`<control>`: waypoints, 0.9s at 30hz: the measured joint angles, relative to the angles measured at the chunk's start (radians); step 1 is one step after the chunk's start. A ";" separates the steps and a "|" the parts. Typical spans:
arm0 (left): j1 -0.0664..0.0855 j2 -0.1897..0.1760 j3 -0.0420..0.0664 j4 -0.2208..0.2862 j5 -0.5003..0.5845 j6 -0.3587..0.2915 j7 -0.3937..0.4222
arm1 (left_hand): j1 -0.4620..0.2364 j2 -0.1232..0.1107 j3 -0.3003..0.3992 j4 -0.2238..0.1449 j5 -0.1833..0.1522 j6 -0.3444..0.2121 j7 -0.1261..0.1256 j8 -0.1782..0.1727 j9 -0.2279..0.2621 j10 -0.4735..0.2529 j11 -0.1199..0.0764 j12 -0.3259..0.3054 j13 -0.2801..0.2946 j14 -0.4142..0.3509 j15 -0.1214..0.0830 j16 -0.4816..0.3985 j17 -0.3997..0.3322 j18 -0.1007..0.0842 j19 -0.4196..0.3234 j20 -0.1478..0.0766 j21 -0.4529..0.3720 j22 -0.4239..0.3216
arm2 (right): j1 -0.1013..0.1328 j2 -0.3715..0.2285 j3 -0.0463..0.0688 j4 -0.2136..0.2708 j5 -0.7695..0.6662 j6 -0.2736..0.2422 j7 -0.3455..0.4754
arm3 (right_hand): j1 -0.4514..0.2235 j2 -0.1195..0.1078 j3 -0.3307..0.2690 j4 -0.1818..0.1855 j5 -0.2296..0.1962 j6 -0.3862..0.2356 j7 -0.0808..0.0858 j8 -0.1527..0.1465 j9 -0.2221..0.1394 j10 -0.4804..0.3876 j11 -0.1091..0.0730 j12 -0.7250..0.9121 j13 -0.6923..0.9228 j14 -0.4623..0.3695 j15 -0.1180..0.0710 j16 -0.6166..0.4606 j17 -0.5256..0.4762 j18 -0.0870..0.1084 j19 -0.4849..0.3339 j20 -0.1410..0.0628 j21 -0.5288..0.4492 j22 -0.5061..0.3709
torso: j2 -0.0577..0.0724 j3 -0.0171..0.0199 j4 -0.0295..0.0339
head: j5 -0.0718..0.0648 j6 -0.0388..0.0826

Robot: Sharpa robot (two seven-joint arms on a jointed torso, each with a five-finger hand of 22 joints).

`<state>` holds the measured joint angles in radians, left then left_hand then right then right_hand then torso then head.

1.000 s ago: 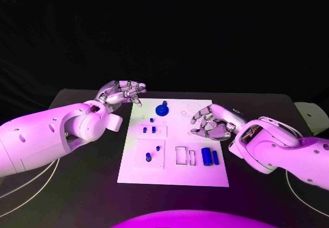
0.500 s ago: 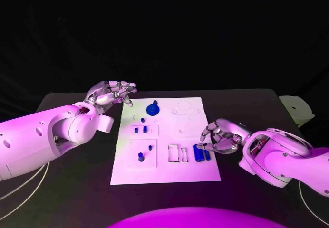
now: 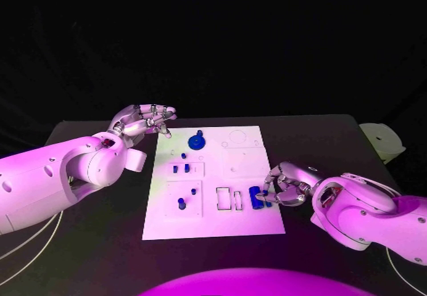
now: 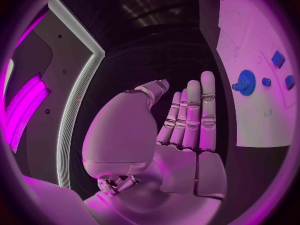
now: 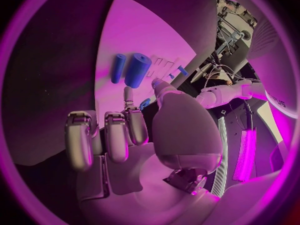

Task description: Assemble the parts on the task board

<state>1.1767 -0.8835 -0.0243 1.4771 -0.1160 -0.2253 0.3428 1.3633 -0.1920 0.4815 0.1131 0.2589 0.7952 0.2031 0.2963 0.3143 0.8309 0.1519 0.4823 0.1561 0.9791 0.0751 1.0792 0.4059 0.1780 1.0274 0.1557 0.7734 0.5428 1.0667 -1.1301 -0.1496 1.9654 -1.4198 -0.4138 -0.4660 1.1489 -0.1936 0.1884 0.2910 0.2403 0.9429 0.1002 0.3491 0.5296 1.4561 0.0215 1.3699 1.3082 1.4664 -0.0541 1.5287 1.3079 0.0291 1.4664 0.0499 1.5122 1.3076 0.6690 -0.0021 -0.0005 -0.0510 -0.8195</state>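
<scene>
The white task board [image 3: 233, 161] lies in the middle of the black table. On it are a blue gear [image 3: 197, 143], small blue pegs [image 3: 181, 168] and two blue cylinders [image 3: 256, 197] near its right edge. The cylinders [image 5: 137, 70] lie side by side just past my right hand's fingertips. My right hand [image 3: 281, 184] hovers at the board's right edge, fingers partly curled, holding nothing. My left hand [image 3: 142, 119] is raised off the board's far left corner, empty, with its fingers [image 4: 190, 115] nearly straight. The gear [image 4: 245, 82] is on the board beside it.
Two empty rectangular slots [image 3: 229, 198] sit left of the cylinders. More small blue pegs [image 3: 185, 201] stand in the near left block. A pale object [image 3: 380, 140] lies at the table's right edge. Bare black table [image 3: 107, 216] surrounds the board.
My right hand has come down from the board's far right part to its near right edge by the cylinders. The left hand has kept its place; the camera shifted.
</scene>
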 measured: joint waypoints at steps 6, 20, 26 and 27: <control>0.000 0.000 0.000 0.001 0.000 0.000 0.000 | 0.000 0.000 0.000 0.000 0.000 0.000 0.000 0.004 0.000 0.000 0.000 0.000 0.000 0.000 0.000 0.000 0.000 0.000 0.000 0.000 0.000 0.000 | -0.013 0.022 0.000 -0.008 -0.032 0.005 -0.023 | 0.000 0.000 -0.005 0.001 0.000 0.000 0.000 0.003 0.001 0.000 0.000 0.000 0.000 0.000 0.000 0.000 0.000 0.000 0.000 0.000 0.000 0.000 | 0.001 0.0002 0.0001 | 0.002 -0.002; 0.000 -0.001 0.000 0.002 0.001 0.008 -0.001 | 0.000 0.000 0.000 0.000 0.000 0.000 0.000 0.004 0.001 0.000 0.000 0.005 0.000 0.000 0.000 0.000 0.000 0.000 0.000 0.000 0.000 0.000 | -0.030 0.067 0.000 -0.042 -0.085 0.016 -0.041 | -0.007 0.007 -0.011 0.001 0.000 0.000 0.000 0.003 0.001 0.000 0.000 0.000 0.000 0.000 0.000 0.000 0.000 0.000 0.000 0.000 0.004 0.000 | 0.001 -0.0002 -0.0007 | 0.004 -0.006; 0.000 0.000 0.000 0.002 0.001 0.012 -0.002 | 0.000 0.000 0.000 0.000 0.000 0.000 0.000 0.004 0.001 -0.004 0.004 0.005 0.000 -0.004 0.004 0.000 -0.001 0.000 0.000 0.000 0.000 0.000 | -0.042 0.096 0.000 -0.073 -0.109 0.015 -0.045 | -0.007 0.007 -0.015 -0.003 0.000 0.000 0.000 0.007 0.002 0.000 0.000 0.000 0.000 0.000 0.000 0.000 0.000 0.000 0.000 0.000 0.004 0.000 | 0.001 -0.0001 -0.0008 | 0.001 -0.006; 0.000 0.000 0.000 0.002 0.001 0.013 -0.002 | 0.000 0.000 0.000 0.000 0.000 0.000 0.000 0.004 0.001 -0.004 0.004 0.005 0.000 -0.004 0.004 0.000 -0.001 0.000 0.000 0.000 0.000 0.000 | -0.045 0.100 0.000 -0.077 -0.112 0.015 -0.046 | -0.007 0.007 -0.015 -0.003 0.000 0.000 0.000 0.007 0.003 0.000 0.000 0.000 0.000 0.000 0.000 0.000 0.000 0.000 0.000 0.000 0.004 0.000 | 0.001 -0.0001 -0.0008 | 0.001 -0.006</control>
<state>1.1767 -0.8838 -0.0243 1.4792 -0.1151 -0.2126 0.3409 1.3633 -0.1920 0.4816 0.1130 0.2589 0.7953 0.2031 0.3007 0.3149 0.8273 0.1556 0.4872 0.1560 0.9754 0.0789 1.0792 0.4051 0.1780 1.0274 0.1556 0.7734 0.5428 1.0217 -1.0302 -0.1492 1.8886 -1.5319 -0.3985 -0.5118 1.1423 -0.1869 0.1737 0.2883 0.2403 0.9429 0.1003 0.3558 0.5326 1.4560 0.0215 1.3699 1.3078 1.4665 -0.0539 1.5286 1.3076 0.0293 1.4662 0.0501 1.5160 1.3073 0.6702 -0.0022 -0.0012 -0.0497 -0.8260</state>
